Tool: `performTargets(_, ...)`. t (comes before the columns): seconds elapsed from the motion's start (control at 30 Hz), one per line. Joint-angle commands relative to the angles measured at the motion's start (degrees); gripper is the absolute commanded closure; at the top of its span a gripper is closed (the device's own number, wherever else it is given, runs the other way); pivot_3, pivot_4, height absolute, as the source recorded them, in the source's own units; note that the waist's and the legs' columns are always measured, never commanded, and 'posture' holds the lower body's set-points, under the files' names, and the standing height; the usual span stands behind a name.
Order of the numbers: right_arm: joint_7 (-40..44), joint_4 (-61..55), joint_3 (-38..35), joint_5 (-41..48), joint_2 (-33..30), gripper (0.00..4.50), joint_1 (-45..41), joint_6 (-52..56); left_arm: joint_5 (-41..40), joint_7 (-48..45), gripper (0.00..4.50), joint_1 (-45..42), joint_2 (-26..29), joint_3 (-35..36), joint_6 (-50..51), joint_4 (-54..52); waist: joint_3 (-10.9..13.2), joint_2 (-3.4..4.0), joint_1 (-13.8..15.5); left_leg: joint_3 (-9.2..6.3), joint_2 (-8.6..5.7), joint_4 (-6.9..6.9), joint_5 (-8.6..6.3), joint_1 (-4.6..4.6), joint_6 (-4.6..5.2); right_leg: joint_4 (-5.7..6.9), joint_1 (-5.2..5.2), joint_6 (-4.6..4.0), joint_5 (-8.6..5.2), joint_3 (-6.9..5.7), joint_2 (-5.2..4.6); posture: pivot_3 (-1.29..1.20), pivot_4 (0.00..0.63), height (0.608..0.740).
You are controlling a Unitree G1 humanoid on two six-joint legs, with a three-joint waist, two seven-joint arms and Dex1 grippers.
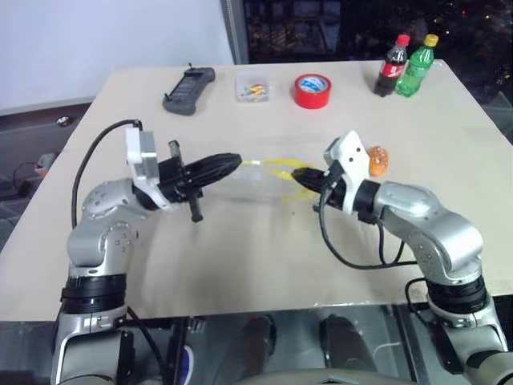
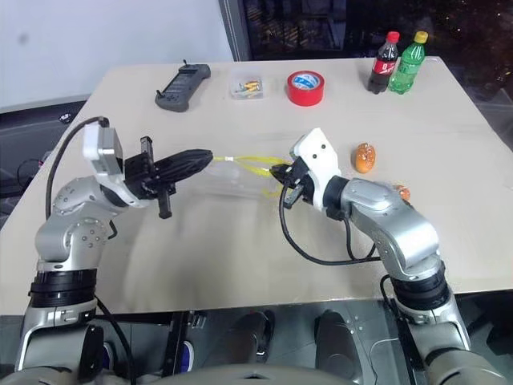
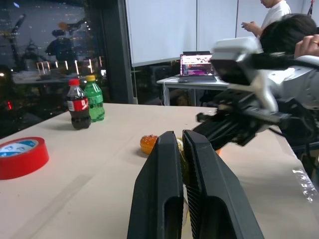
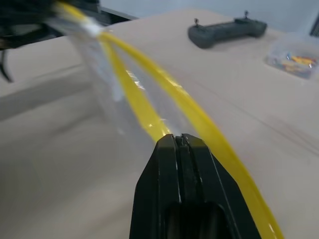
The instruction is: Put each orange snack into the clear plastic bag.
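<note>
Across the broad beige rectangular desk (image 1: 264, 265), the flat clear plastic bag with a yellow seal strip (image 2: 240, 178) is hanging stretched above the surface between the two arms, its mouth pulled partly open so the yellow strips are bowing apart. The left end effector (image 2: 210, 159) is reaching in from the left with its two black fingers pressed together on the bag's left end, and the right end effector (image 2: 276, 172) is pinching the yellow strip at the bag's right end, its fingers likewise clamped tight on the seal. Along the far edge of the desk, a dark grey handheld controller (image 1: 189, 88) is lying at the left, with a small clear box of coloured bits (image 1: 252, 88) beside it, then a red roll of tape (image 1: 312, 90) lying flat, and a dark cola bottle with a red cap (image 1: 392, 66) standing touching a green soda bottle with a yellow cap (image 1: 417, 67) at the right. One small oval orange snack (image 2: 365, 157) is sitting on the desk just right of the right wrist, outside the bag, and a second orange snack (image 2: 401, 192) is peeking out behind the right forearm, nearer the robot.
</note>
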Motion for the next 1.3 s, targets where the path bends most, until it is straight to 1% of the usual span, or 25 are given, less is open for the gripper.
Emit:
performTargets(0.03,-0.24,1.65,0.79,-0.90,0.63,4.45,-2.47,-2.38,0.00,-0.44,4.50,0.43,0.11,1.03,-1.99,-3.28,0.00,0.00,-0.06,0.00,0.00,0.00,0.00,0.00,0.00,0.00,0.00,0.00,0.00,0.00,0.01,0.00,0.150,0.740)
performTargets(0.13,0.13,4.16,-0.10,1.07,2.39,4.45,-3.79,-0.81,1.90,-2.13,4.50,1.01,0.40,-0.12,-4.29,-3.49,0.00,0.00,-0.10,0.00,0.00,-0.03,0.00,0.01,0.00,0.00,0.00,0.00,0.00,0.00,0.02,0.00,0.150,0.740)
performTargets(0.23,1.80,5.15,-0.30,3.01,2.53,4.45,-4.24,0.86,3.60,-4.20,4.50,1.18,0.85,-1.13,-6.50,-3.33,0.00,0.00,-0.07,-0.01,0.01,-0.05,0.00,0.01,0.00,-0.02,0.00,-0.01,0.00,0.00,0.02,0.00,0.150,0.740)
performTargets(0.33,1.25,8.12,-0.76,4.52,5.06,4.45,-4.16,1.22,4.99,-6.60,4.50,1.75,1.23,-2.34,-8.40,-3.36,0.00,0.01,-0.08,0.00,0.00,-0.05,0.00,0.01,0.00,-0.05,0.00,-0.02,0.01,0.00,0.01,0.00,0.150,0.740)
performTargets(0.43,-1.99,12.28,-3.78,7.17,11.41,4.45,-3.75,1.80,5.69,-7.97,4.50,2.15,1.49,-3.21,-9.37,-3.48,0.01,0.02,-0.26,0.00,0.03,-0.11,0.00,0.04,0.00,-0.04,0.00,-0.05,0.03,0.01,0.04,0.00,0.150,0.740)
performTargets(0.57,-10.44,19.44,-15.04,14.92,24.46,4.45,-4.08,3.72,5.63,-8.13,4.50,3.24,1.83,-3.13,-8.97,-3.93,0.02,0.03,-0.24,-0.01,0.08,-0.23,0.01,0.06,-0.02,-0.03,-0.07,-0.10,0.06,0.04,0.11,0.00,0.150,0.740)
performTargets(0.6,-11.67,20.48,-16.31,15.40,25.87,4.45,-4.10,3.66,5.72,-8.20,4.50,3.51,1.96,-3.09,-8.97,-4.00,0.02,0.03,-0.23,-0.02,0.08,-0.25,0.01,0.05,-0.02,-0.03,-0.08,-0.11,0.06,0.04,0.11,0.00,0.150,0.740)
performTargets(0.67,-11.97,21.33,-15.67,13.73,26.25,4.45,-3.53,1.10,6.19,-8.61,4.50,4.21,2.41,-3.08,-9.38,-4.05,0.02,0.04,-0.15,-0.02,0.07,-0.24,0.01,0.05,-0.02,-0.05,-0.07,-0.11,0.07,0.05,0.10,0.00,0.150,0.740)
performTargets(0.7,-11.06,21.24,-13.29,11.11,24.98,4.45,-3.05,-1.72,6.34,-8.52,4.50,4.35,2.47,-3.03,-9.51,-3.89,0.04,0.07,-0.15,0.00,0.04,-0.24,0.00,0.05,-0.01,-0.09,-0.10,-0.11,0.07,0.04,0.09,0.00,0.150,0.740)
performTargets(0.77,-8.03,20.79,-2.56,-0.39,18.33,4.45,-1.58,-12.85,7.06,-7.92,4.50,4.28,2.55,-2.97,-10.09,-3.35,0.05,0.09,-0.10,0.01,0.03,-0.24,0.00,0.04,-0.01,-0.10,-0.11,-0.11,0.07,0.03,0.08,0.00,0.150,0.740)
performTargets(0.8,-6.99,20.91,1.25,-4.42,15.88,4.45,-1.08,-17.23,7.34,-7.78,4.50,4.22,2.58,-3.01,-10.36,-3.15,0.05,0.09,-0.10,0.01,0.02,-0.24,0.00,0.04,-0.01,-0.11,-0.11,-0.11,0.07,0.02,0.08,0.00,0.150,0.740)
performTargets(0.83,-6.24,22.21,6.67,-11.06,12.09,4.45,-0.73,-24.48,8.05,-7.46,4.50,4.05,2.41,-3.20,-10.98,-2.63,0.05,0.09,-0.17,0.01,0.02,-0.23,0.00,0.05,-0.02,-0.13,-0.11,-0.10,0.07,0.00,0.08,0.00,0.150,0.740)
performTargets(0.9,-6.28,25.27,14.07,-21.29,6.93,4.45,-0.51,-36.57,9.64,-6.85,4.50,3.95,1.87,-3.75,-12.37,-1.81,0.05,0.09,-0.40,0.04,0.03,-0.24,0.01,0.06,-0.02,-0.12,-0.13,-0.10,0.07,0.00,0.09,0.00,0.150,0.740)
performTargets(0.93,-6.56,26.87,16.47,-24.89,5.47,4.45,-0.45,-41.73,10.39,-6.52,4.50,4.07,1.52,-4.09,-13.06,-1.62,0.05,0.09,-0.58,0.06,0.04,-0.24,0.01,0.08,-0.03,-0.12,-0.12,-0.09,0.07,0.00,0.10,0.00,0.150,0.740)
performTargets(1.0,-7.53,29.82,19.08,-29.79,4.11,4.45,-0.78,-48.37,11.15,-5.65,4.50,4.27,0.94,-4.48,-13.59,-1.61,0.05,0.09,-0.78,0.08,0.06,-0.26,0.03,0.09,-0.06,-0.11,-0.12,-0.09,0.07,0.02,0.12,0.00,0.150,0.740)
performTargets(1.13,-11.13,36.33,22.22,-40.42,2.16,4.45,-3.24,-56.81,13.37,-3.99,4.50,4.28,0.28,-5.39,-15.18,-0.74,0.05,0.08,-1.03,0.07,0.08,-0.27,0.15,0.07,-0.26,-0.10,-0.11,-0.10,0.07,0.06,0.13,0.00,0.150,0.740)
performTargets(1.2,-12.51,38.71,22.96,-44.64,1.20,3.94,-4.45,-59.30,14.54,-2.79,4.50,4.03,-0.19,-5.77,-15.69,-0.08,0.05,0.07,-0.82,0.07,0.07,-0.25,0.15,0.08,-0.27,-0.11,-0.11,-0.10,0.07,0.06,0.13,0.00,0.150,0.740)
performTargets(1.23,-13.26,39.51,22.81,-45.96,1.00,3.57,-4.83,-60.38,15.27,-2.25,4.50,3.88,-0.40,-6.00,-16.19,0.51,0.05,0.07,-0.50,0.07,0.06,-0.25,0.15,0.09,-0.26,-0.11,-0.10,-0.10,0.07,0.06,0.13,0.00,0.150,0.740)
performTargets(1.3,-14.26,40.46,22.35,-48.12,0.67,2.68,-5.30,-61.75,15.96,-1.53,4.50,3.93,-0.86,-6.25,-16.75,1.39,0.05,0.07,-0.23,0.05,0.06,-0.25,0.15,0.08,-0.27,-0.12,-0.11,-0.10,0.07,0.04,0.13,0.00,0.150,0.740)
